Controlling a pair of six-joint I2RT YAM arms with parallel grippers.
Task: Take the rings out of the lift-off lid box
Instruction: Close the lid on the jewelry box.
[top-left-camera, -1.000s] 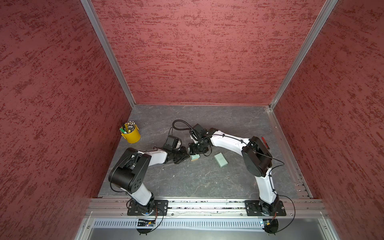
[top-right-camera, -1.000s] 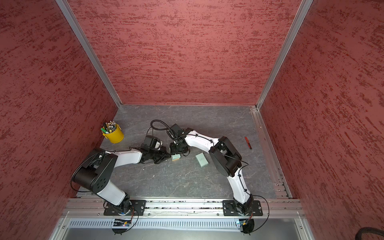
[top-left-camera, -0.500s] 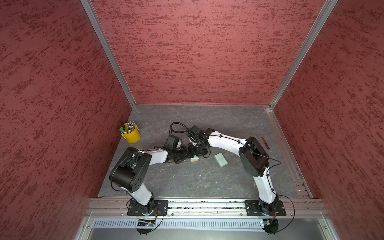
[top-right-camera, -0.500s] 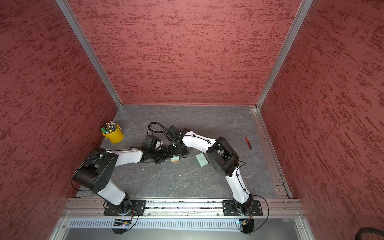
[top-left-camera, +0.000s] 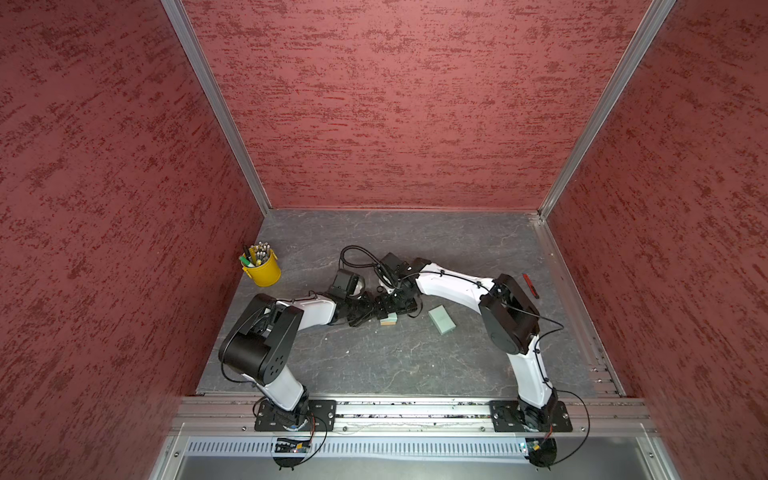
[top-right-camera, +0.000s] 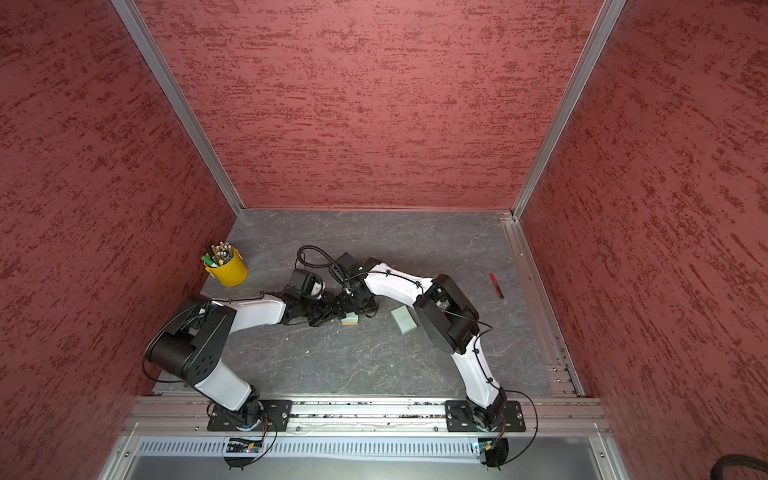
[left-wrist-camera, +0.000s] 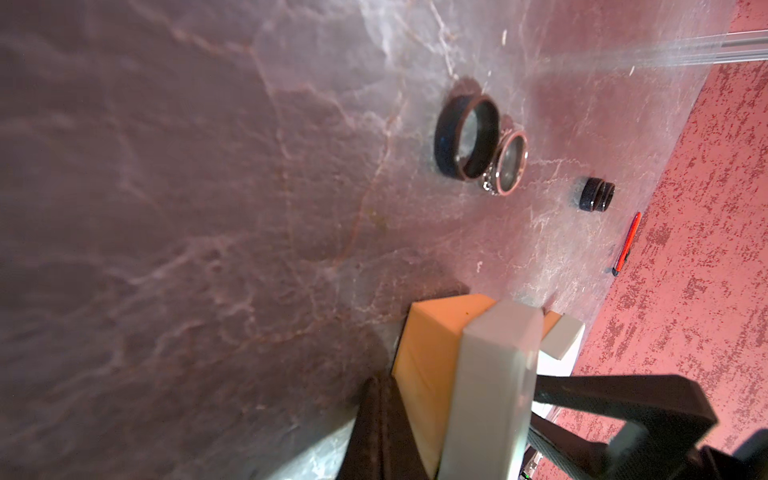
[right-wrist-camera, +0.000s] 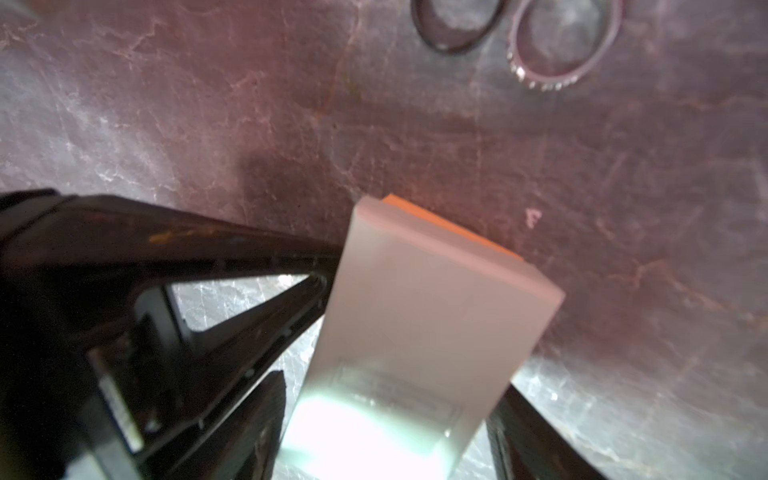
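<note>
Your left claw (top-left-camera: 375, 310) is closed tight on an edge of the mint-green box (top-left-camera: 389, 319), whose orange lining (left-wrist-camera: 428, 345) shows along one side. Your right claw (top-left-camera: 397, 305) stands wide open astride the same box, with one finger (right-wrist-camera: 257, 266) against its side. The rings (left-wrist-camera: 482, 149) lie out on the grey worktop (top-left-camera: 374, 365), clear of the box. A broad black ring (left-wrist-camera: 463, 139) touches a pale ring (left-wrist-camera: 511, 164) set with small stones, and two dark rings (left-wrist-camera: 597, 194) touch each other further off, near a red pen (left-wrist-camera: 626, 243). The lid (top-left-camera: 441, 319) lies flat to the right of the box, apart from it. You cannot see into the box from any view.
</note>
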